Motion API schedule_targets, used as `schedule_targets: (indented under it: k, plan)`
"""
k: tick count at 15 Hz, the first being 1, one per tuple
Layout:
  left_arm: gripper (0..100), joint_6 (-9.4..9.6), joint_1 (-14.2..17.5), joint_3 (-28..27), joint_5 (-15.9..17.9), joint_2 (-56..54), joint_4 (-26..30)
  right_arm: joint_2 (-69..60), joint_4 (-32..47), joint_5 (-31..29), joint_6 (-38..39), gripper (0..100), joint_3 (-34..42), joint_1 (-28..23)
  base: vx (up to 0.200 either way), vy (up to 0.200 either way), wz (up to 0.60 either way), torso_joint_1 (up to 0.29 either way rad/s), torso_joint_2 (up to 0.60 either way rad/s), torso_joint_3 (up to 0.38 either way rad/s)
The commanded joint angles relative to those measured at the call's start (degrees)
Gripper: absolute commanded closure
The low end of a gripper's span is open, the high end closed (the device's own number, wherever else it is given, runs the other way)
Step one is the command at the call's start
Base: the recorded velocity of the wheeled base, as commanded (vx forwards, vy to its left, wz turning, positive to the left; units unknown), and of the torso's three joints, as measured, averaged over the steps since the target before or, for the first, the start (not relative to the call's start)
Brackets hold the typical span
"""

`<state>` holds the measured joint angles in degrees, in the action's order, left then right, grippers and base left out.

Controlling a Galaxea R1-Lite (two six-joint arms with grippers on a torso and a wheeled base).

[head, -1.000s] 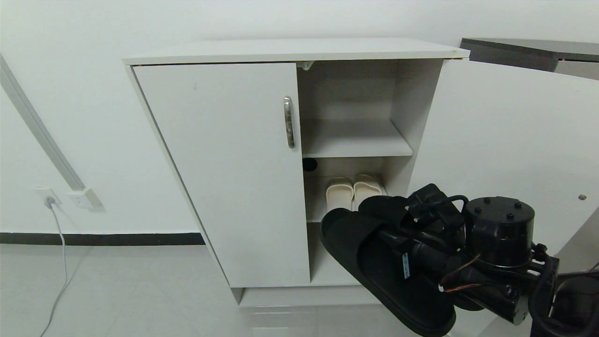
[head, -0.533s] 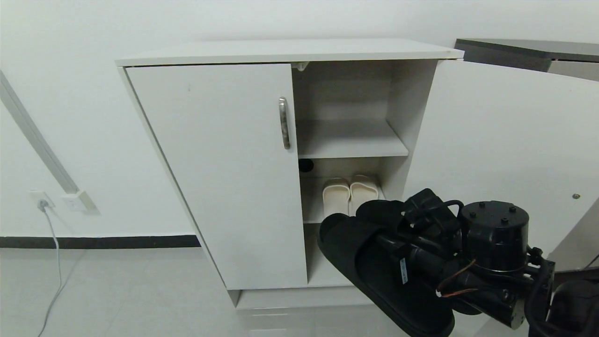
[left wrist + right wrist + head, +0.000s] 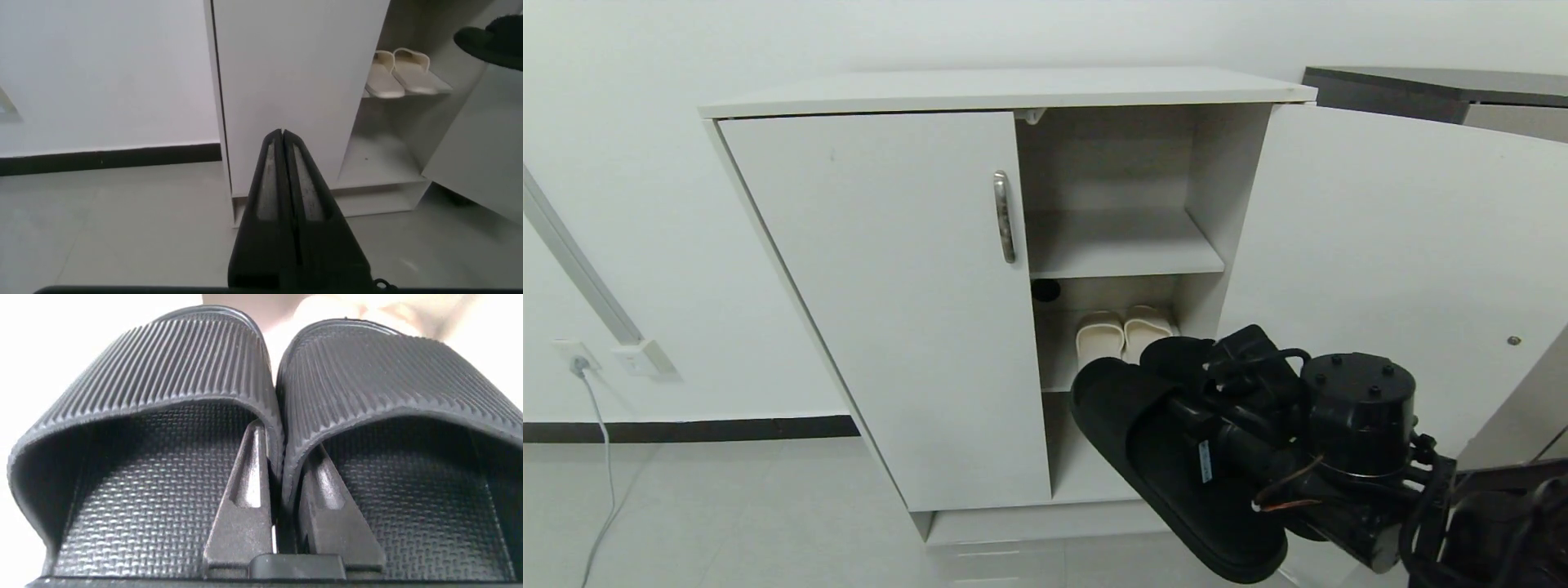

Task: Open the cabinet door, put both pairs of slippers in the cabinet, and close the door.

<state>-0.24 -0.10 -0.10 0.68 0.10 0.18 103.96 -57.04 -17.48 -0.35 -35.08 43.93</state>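
Cam shifted; R gripper (image 3: 283,453) clamps black slippers (image 3: 1123,416) by open cabinet (image 3: 1013,83) bay, L gripper (image 3: 282,155) closed

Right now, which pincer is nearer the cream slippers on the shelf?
Right. Right pincer, gripping the black slippers, is just before the cream slippers; left pincer is well back, shut.

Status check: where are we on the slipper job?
Done: the right door stands open, and the cream slippers sit on the middle level of the cabinet. In hand: the right gripper is shut on the black slippers, held together in front of the opening. Left: set them inside, release, and close the door. The left gripper is shut and empty.
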Motion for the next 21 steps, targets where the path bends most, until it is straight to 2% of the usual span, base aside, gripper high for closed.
schedule_targets:
  k: [1, 2, 3, 7, 8, 10, 16, 21]
  plan:
    - [100, -0.02, 0.0, 0.0, 0.0, 0.0, 0.0, 7.4, -0.1, -9.5, 4.0, 100, -6.6, 4.1, 0.0, 0.0, 0.0, 0.0, 0.0, 0.0]
    - [100, -0.02, 0.0, 0.0, 0.0, 0.0, 0.0, 7.8, -0.1, -10.2, 4.3, 100, -7.0, 4.3, 0.0, 0.0, 0.0, 0.0, 0.0, 0.0]
    - [100, -0.02, 0.0, 0.0, 0.0, 0.0, 0.0, 10.1, 3.2, -15.7, 6.4, 100, -11.8, 5.3, 0.0, 0.0, 0.0, 0.0, 0.0, 0.0]
    - [100, 0.07, 0.0, 0.0, 0.0, 0.0, 0.0, 9.9, 23.8, -27.1, 15.4, 100, -25.6, 6.2, 0.0, 0.0, 0.0, 0.0, 0.0, 0.0]
    - [100, 0.07, 0.0, 0.0, 0.0, 0.0, 0.0, 9.9, 26.0, -28.6, 15.8, 100, -27.9, 6.3, 0.0, 0.0, 0.0, 0.0, 0.0, 0.0]
    - [100, -0.02, 0.0, 0.0, 0.0, 0.0, 0.0, 9.6, 26.3, -30.2, 14.5, 100, -30.7, 7.0, 0.0, 0.0, 0.0, 0.0, 0.0, 0.0]
    - [100, -0.11, 0.0, 0.0, 0.0, 0.0, 0.0, 6.5, 26.1, -30.2, 10.7, 100, -34.3, 7.8, 0.0, 0.0, 0.0, 0.0, 0.0, 0.0]
    - [100, -0.11, 0.0, 0.0, 0.0, 0.0, 0.0, 8.7, 26.6, -29.5, 9.1, 100, -38.0, 5.7, 0.0, 0.0, 0.0, 0.0, 0.0, 0.0]
